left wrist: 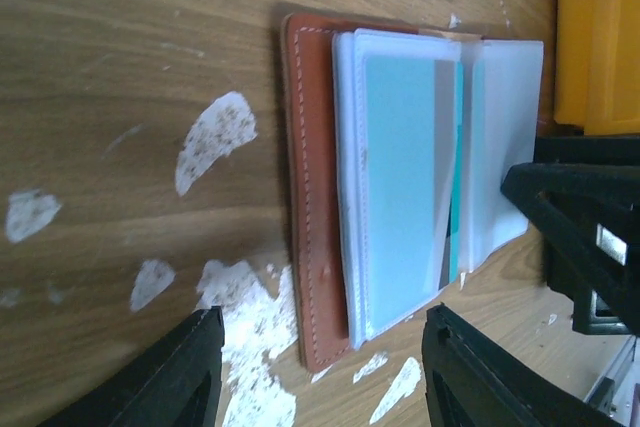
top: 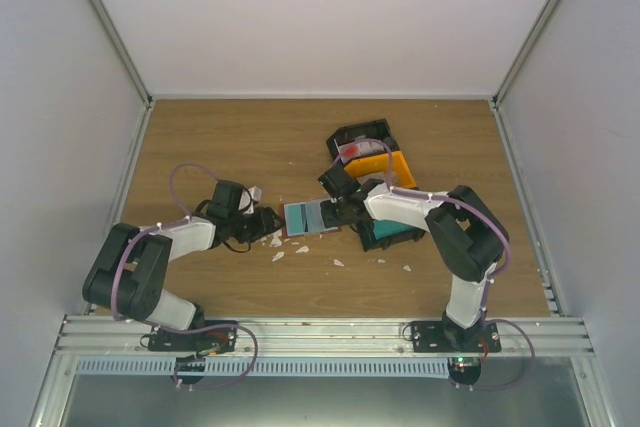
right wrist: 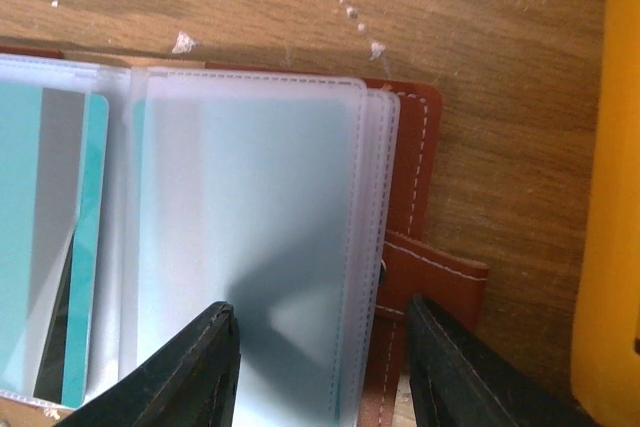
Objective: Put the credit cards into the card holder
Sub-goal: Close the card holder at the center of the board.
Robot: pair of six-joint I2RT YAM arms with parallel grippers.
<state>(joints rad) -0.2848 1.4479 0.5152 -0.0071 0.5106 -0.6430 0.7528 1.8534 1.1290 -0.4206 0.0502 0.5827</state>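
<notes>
The card holder (left wrist: 315, 197) is lying open on the table (left wrist: 120, 47), a teal card (left wrist: 400, 167) showing under a clear sleeve (right wrist: 260, 197). My left fingers (left wrist: 180, 377) and right fingers (right wrist: 200, 367) are standing apart, straddling opposite ends. Closing carelessly, I'm risking pinching a sleeve and dragging the holder.

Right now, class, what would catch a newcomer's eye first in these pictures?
The reddish-brown card holder lies open at the table's middle, a teal card showing through one clear sleeve. The left gripper and right gripper flank it, jaws apart; white scraps litter the wood nearby.
</notes>
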